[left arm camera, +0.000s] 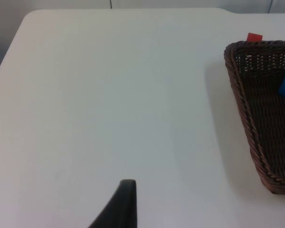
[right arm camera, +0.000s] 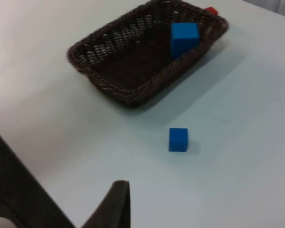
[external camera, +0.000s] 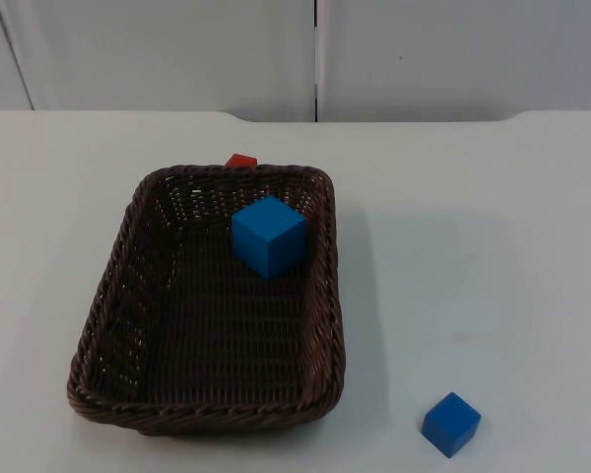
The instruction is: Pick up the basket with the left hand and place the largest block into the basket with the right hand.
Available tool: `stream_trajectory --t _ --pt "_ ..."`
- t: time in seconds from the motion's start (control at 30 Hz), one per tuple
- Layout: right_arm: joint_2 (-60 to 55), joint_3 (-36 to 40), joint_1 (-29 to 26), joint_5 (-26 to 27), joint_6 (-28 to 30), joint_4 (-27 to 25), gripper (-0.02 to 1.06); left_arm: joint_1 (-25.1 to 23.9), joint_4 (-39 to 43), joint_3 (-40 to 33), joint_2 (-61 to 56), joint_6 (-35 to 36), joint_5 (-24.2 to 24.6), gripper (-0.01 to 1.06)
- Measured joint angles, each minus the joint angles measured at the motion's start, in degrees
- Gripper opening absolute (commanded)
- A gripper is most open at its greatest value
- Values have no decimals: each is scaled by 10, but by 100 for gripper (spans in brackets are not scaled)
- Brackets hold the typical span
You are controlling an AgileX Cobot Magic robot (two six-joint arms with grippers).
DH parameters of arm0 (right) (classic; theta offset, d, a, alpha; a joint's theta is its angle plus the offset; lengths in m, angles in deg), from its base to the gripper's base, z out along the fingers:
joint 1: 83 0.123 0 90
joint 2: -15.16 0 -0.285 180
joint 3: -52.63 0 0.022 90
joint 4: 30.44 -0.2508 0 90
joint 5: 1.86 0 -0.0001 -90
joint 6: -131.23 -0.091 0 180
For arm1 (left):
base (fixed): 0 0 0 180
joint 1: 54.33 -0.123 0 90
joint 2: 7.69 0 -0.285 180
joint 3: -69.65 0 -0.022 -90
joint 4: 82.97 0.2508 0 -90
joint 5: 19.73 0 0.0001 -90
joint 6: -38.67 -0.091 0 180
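Note:
A dark brown wicker basket [external camera: 128,296] rests on the white table, left of centre. Inside it, against the far right wall, sits the large blue block [external camera: 268,236], which I also see from the right wrist [right arm camera: 184,38]. A smaller blue block [external camera: 450,424] lies on the table off the basket's near right corner. A small red block [external camera: 241,161] peeks out behind the basket's far rim. My left gripper [left arm camera: 125,205] hangs over bare table, away from the basket's rim [left arm camera: 240,95]. My right gripper [right arm camera: 116,205] hangs back from the small blue block [right arm camera: 178,140], touching nothing.
The table ends at the grey partition wall [external camera: 177,49] behind the basket. White table top [external camera: 492,246] stretches to the right of the basket and on its left side [left arm camera: 109,95].

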Motion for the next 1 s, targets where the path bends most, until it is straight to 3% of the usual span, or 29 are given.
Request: stream_trajectory --t 0.33,0.73,1.0 --pt "0 0 -107 0 0 0 105 0 0 0 0 0 0 105" --pt "0 0 -175 0 0 0 105 0 0 0 0 0 0 105" --pt "0 0 -265 0 2 0 105 0 0 0 0 0 0 105"
